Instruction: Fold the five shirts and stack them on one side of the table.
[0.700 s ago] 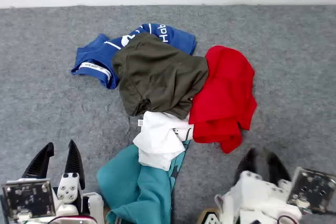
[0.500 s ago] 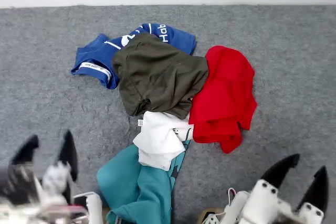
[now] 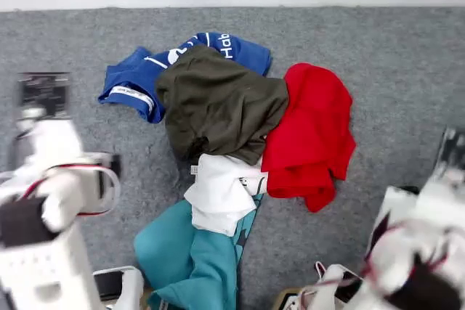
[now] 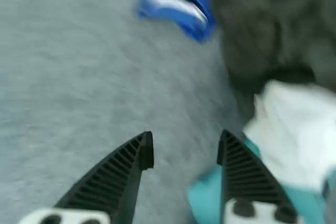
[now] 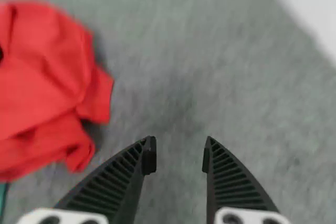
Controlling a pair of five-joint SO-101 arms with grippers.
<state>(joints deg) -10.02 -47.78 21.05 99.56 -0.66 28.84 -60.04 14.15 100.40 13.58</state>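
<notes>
Lot: 5 shirts, unfolded, being kept in 1 loose pile at the middle of the grey table (image 3: 407, 70).

1. Blue shirt (image 3: 131, 78): being kept crumpled at the far left of the pile, its right part being covered by item 2.
2. Olive shirt (image 3: 218, 103): being carried on top, at the pile's centre, touching items 1, 3 and 4.
3. Red shirt (image 3: 312, 136): being kept bunched on the right side of the pile, against item 2.
4. White shirt (image 3: 221, 190): being overlapped at its far edge by item 2 and being borne by item 5.
5. Teal shirt (image 3: 192, 259): being kept at the near edge, between the 2 arms.

Left gripper (image 4: 185, 148): being held over bare grey surface just beside the teal shirt; its fingers are being held apart, nothing between them.

Right gripper (image 5: 178, 153): being held over bare grey surface near the red shirt's lower edge, apart from it; its fingers are likewise being held apart, nothing gripped.
</notes>
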